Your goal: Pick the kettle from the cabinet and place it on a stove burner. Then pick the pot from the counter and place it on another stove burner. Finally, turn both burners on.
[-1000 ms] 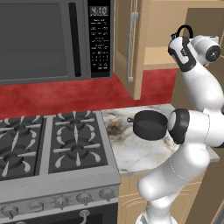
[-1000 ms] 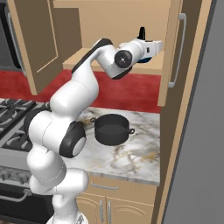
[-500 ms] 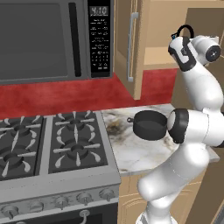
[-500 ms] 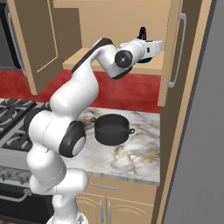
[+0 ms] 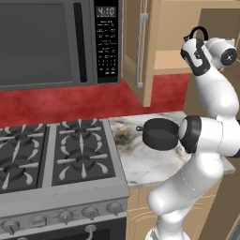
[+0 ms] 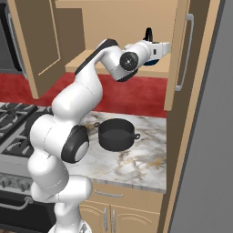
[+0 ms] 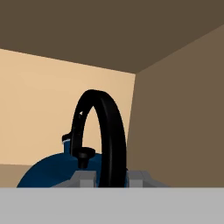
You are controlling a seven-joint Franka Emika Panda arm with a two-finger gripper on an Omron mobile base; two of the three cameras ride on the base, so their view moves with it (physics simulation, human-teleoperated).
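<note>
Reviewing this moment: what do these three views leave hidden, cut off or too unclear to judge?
- Kettle underside and its footing on the shelf: hand view, cut off by the bottom edge.
- Fingers on the kettle's handle: hand view, actual contact is below the edge.
- Kettle body: right base view, covered by the gripper.
- Pot right side: left base view, behind the arm's elbow.
- Left burners: left base view, cut by the edge.

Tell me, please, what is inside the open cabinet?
On the cabinet shelf sits the blue kettle, the gripper shut on its black handle. The arm covers most of the kettle from the base views.
</note>
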